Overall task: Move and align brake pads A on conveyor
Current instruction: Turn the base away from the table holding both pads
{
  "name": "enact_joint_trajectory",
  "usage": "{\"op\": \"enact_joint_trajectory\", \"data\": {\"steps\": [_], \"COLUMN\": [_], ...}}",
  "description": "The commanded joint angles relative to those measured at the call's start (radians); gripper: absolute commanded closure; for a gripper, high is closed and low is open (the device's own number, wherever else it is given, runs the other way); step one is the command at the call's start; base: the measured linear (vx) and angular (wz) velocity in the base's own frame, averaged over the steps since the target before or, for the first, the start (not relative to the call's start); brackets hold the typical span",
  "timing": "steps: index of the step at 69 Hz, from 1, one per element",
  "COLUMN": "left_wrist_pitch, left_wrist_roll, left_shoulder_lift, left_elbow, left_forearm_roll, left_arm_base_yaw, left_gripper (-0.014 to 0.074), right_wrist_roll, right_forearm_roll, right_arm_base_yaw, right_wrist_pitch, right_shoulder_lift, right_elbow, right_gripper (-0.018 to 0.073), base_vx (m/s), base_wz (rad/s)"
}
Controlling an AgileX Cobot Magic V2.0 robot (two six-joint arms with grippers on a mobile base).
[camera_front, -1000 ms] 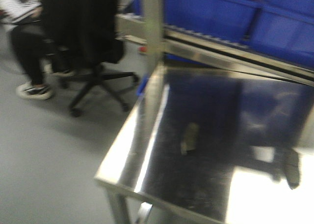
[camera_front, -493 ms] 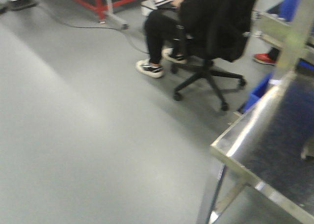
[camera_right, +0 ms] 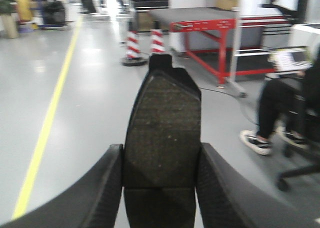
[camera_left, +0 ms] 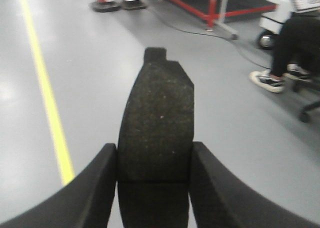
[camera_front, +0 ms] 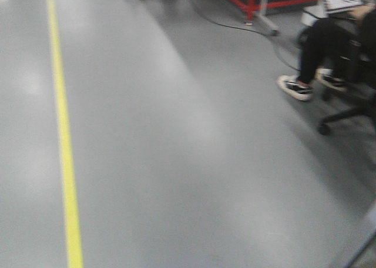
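At left gripper (camera_left: 152,153), pinched across its width: left pad (camera_left: 157,113), speckled friction face to camera, tabbed end pointing away, groove low down inside the grip. Same at right gripper (camera_right: 160,150), clamped on right pad (camera_right: 162,113) in matching pose. Beneath both: bare grey floor (camera_front: 176,133) with yellow line (camera_front: 63,133); to the right, seated person (camera_front: 320,44) on wheeled chair (camera_front: 346,116); farther off, striped cones (camera_right: 132,47) and red-framed bench (camera_right: 200,25) with grey top. Possibly the conveyor, possibly not; cannot tell at this range. No belt plainly in view, no further pads in view. Judged step: transit over open floor with one pad per arm, placing not yet begun; front view blurred, consistent with base motion. To do it well: hold both pinches firm and unchanged through travel, a slip here meaning a pad on the floor. Keep wrists level and arms tucked in, well apart from person and chair. Avoid sharp swings, given long overhang of each pad past the grip and the leverage on it. Open nothing until directly over belt. Once there, lower until pad touching belt, lay flat, release one arm at a time. Set pads side by side, long edges parallel, tabbed ends the same way, in line with any pads already lying there. Confirm alignment through wrist views before backing off
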Motion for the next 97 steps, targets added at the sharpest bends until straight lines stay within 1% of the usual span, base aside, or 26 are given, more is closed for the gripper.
{"op": "enact_joint_trajectory", "data": {"steps": [1,20,36,69,77,97], "left_wrist_pitch": [-0.095,-0.094,-0.091,-0.091,-0.085,-0.026], "left_wrist_roll": [-0.003,-0.003,-0.003,-0.003,-0.003,-0.003], "left_shoulder_lift": [0.004,0.004,0.004,0.004,0.004,0.004], "left_elbow": [-0.031,-0.031,-0.031,-0.031,-0.031,-0.031], "left_forearm_roll": [-0.008,-0.008,-0.008,-0.008,-0.008,-0.008], "left_arm_base_yaw": [-0.006,-0.006,-0.006,-0.006,-0.006,-0.006], "left_gripper": [0.0602,0.0602,0.0602,0.0602,0.0602,0.0602], "right_wrist_roll": [-0.008,-0.008,-0.008,-0.008,-0.008,-0.008], "right_forearm_roll": [-0.005,-0.005,-0.006,-0.006,-0.006,-0.006], "right_arm_base_yaw": [-0.004,-0.004,-0.002,-0.003,-0.002,-0.002], "right_wrist_pitch": [-0.101,-0.103,-0.102,-0.102,-0.102,-0.096], "right_shoulder_lift": [0.015,0.015,0.015,0.015,0.015,0.015], "right_elbow": [-0.026,-0.026,-0.026,-0.026,-0.026,-0.026], "right_gripper": [0.0564,0.0564,0.0564,0.0564,0.0564,0.0564], "base_vx": [-0.18,-0.14,-0.06,0.10,0.29,0.45], "base_wz": [0.90,0.82,0.52,0.22,0.17,-0.08]}}
